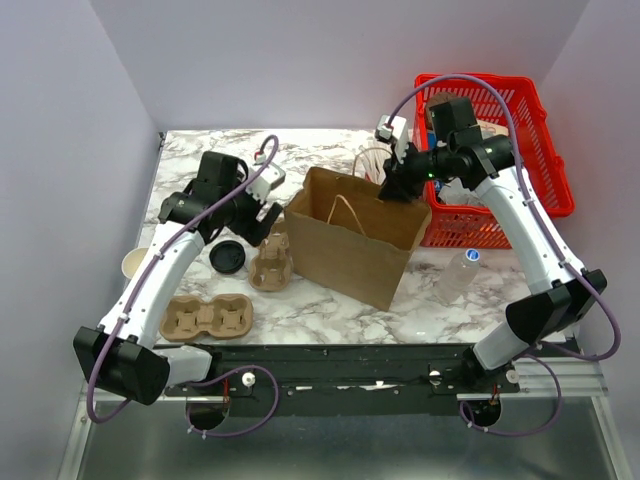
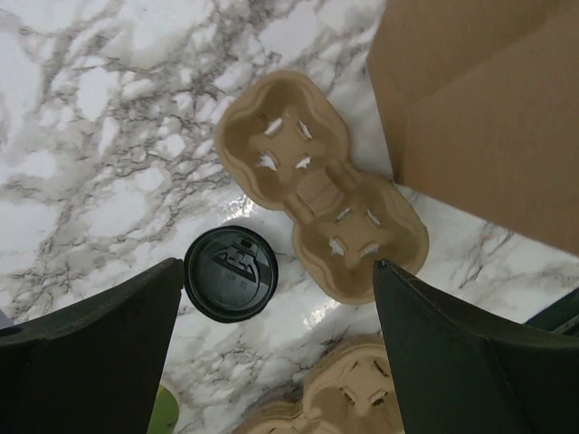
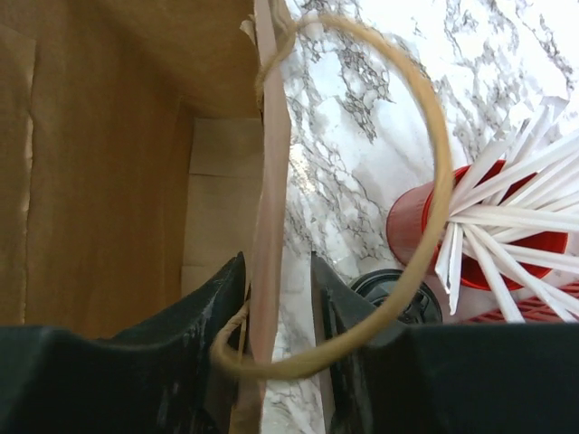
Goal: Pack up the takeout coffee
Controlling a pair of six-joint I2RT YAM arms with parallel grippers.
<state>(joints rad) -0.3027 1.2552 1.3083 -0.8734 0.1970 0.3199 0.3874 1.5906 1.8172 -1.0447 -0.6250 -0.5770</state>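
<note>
Left wrist view showed the black lid (image 2: 231,274) flat, lower left, under the wide-spread left gripper (image 2: 280,271); the right gripper (image 3: 278,262) narrowly straddled the paper bag (image 3: 109,163).

Open brown paper bag (image 1: 350,235) mid-frame on marble table (image 1: 195,150), red plastic basket (image 1: 545,120) upper right, two pulp cup carriers (image 1: 207,317) (image 1: 271,262) lower left, clear bottle (image 1: 457,275), seemingly blue-capped, right of bag, cream cup (image 1: 133,263) far left.

Marble table (image 1: 330,300): paper bag (image 1: 350,245), 2 cup carriers (image 1: 207,317).
</note>
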